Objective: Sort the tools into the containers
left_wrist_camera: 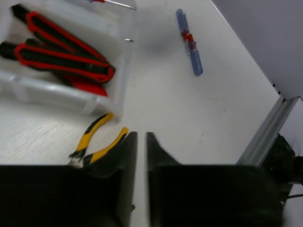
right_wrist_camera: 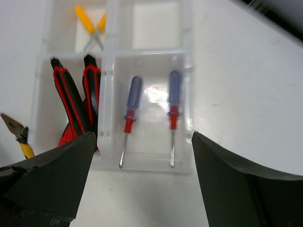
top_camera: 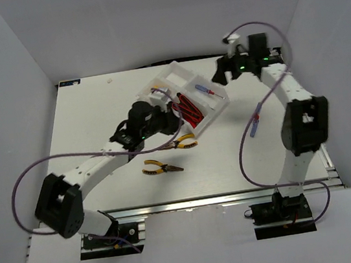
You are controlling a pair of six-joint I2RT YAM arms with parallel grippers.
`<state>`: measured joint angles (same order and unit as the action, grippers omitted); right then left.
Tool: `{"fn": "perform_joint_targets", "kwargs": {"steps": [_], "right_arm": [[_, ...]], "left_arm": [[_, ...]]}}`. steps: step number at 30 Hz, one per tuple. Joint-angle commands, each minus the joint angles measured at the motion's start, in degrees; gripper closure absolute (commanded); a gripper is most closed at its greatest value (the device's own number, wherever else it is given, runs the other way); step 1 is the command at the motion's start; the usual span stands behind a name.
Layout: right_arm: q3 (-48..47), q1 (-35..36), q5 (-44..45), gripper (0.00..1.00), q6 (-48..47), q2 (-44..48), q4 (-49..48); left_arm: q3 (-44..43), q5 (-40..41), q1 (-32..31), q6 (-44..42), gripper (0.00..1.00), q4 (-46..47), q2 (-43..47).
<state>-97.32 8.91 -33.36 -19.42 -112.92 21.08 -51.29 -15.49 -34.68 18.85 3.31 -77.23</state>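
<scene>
Approaching the pliers (left_wrist_camera: pixel 97 142) just left of the nearly closed, empty left jaws; right jaws wide open; widen before descending

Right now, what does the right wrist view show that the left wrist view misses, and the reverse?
Only the right wrist view: two screwdrivers lying side by side in one tray compartment, a small yellow tool in a far compartment, an empty compartment beside it, and the open right gripper.

Only the left wrist view: two blue screwdrivers loose on the table, and the left gripper, nearly closed and empty.

Both: the red-and-black knives in the tray, and yellow pliers outside it.
</scene>
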Motion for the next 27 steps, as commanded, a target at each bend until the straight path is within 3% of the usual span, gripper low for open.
{"fn": "perform_joint_targets", "kwargs": {"steps": [1,4,5,6,7,8,10,11,12,16,20,27], "right_arm": [[8.0,-13.5,-6.0,0.11,12.3,13.0,-12.3],[14.3,-26.9,-23.2,0.12,25.1,19.7,-23.1],[16.5,-29.7,-39.2,0.2,29.1,19.7,-25.6],[17.2,-33.9,-44.6,0.63,34.1,19.5,-28.7],[17.8,-35.6,-48.4,0.84,37.2,19.9,-29.1],[19.6,-36.9,-51.9,0.93,36.3,21.1,-27.0],[22.9,-39.8,-49.6,0.9,29.7,27.0,-18.3],[26.6,-40.2,-48.1,0.86,24.4,29.2,-16.5],[28.2,-40.5,-46.6,0.75,22.5,31.3,-14.9],[35.5,-40.5,-44.9,0.66,23.9,39.2,-20.1],[37.2,-40.5,-46.1,0.65,23.9,39.4,-18.8],[35.5,-40.5,-48.0,0.64,20.1,37.6,-14.1]], "left_arm": [[-8.6,3.4,-6.9,2.2,0.83,3.4,-7.4],[-17.9,6.0,-11.4,1.1,0.88,2.6,-18.5],[-22.5,6.1,-12.3,0.9,0.88,2.7,-21.3],[-24.9,6.3,-13.3,0.8,0.87,2.8,-26.7],[-27.3,6.0,-14.5,1.4,0.77,2.7,-29.5],[-29.6,5.7,-15.0,2.1,0.7,3.3,-32.2],[-35.6,6.8,-16.7,3.7,0.58,4.9,-39.5],[-37.9,6.9,-17.2,4.0,0.56,4.7,-41.8],[-43.3,7.1,-18.1,4.1,0.55,3.3,-46.5],[-53.6,9.3,-20.1,5.1,0.49,1.7,-54.9],[-58.4,14.7,-21.8,3.8,0.38,0.8,-58.9],[-63.8,19.5,-24.1,1.5,0.34,0.4,-63.8]]}}
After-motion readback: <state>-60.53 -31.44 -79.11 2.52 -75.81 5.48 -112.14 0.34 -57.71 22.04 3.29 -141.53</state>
